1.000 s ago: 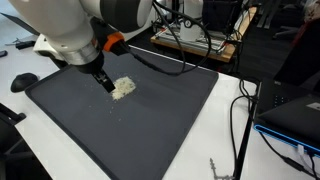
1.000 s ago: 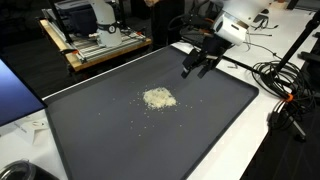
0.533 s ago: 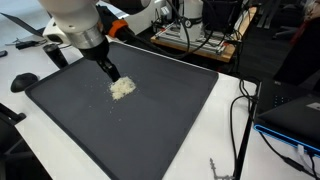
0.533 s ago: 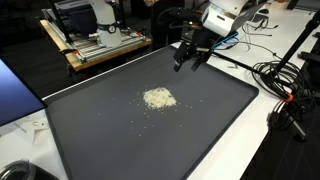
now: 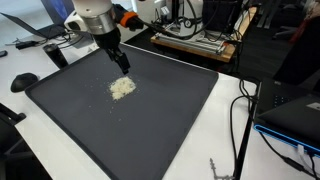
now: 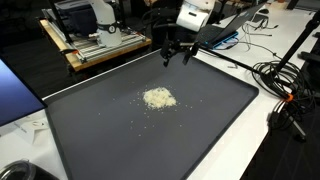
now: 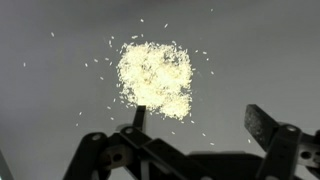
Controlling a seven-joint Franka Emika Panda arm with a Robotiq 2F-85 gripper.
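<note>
So here's what I'm looking at: the gripper (image 5: 122, 66) hangs in the air over the big dark mat (image 5: 170, 110), up toward one edge of it, not touching anything. The wrist view shows it best. The two fingers (image 7: 262, 125) are spread wide apart with nothing between them but bare mat, so it's empty-handed.

The thing it's closest to is a little pile of pale grains (image 5: 122, 88), looks like rice, sitting roughly in the middle of the mat. It's a loose heap with a bunch of stray grains scattered around it. In the wrist view the pile (image 7: 155, 78) lies just off the fingertips, clear of them. In both exterior views the gripper (image 6: 176, 55) is clearly raised above the heap (image 6: 158, 98).

The mat lies flat on a white table (image 5: 225, 130). There's a tangle of black cables (image 6: 275, 75) off one side and a wooden cart (image 6: 100, 45) with gear behind.
</note>
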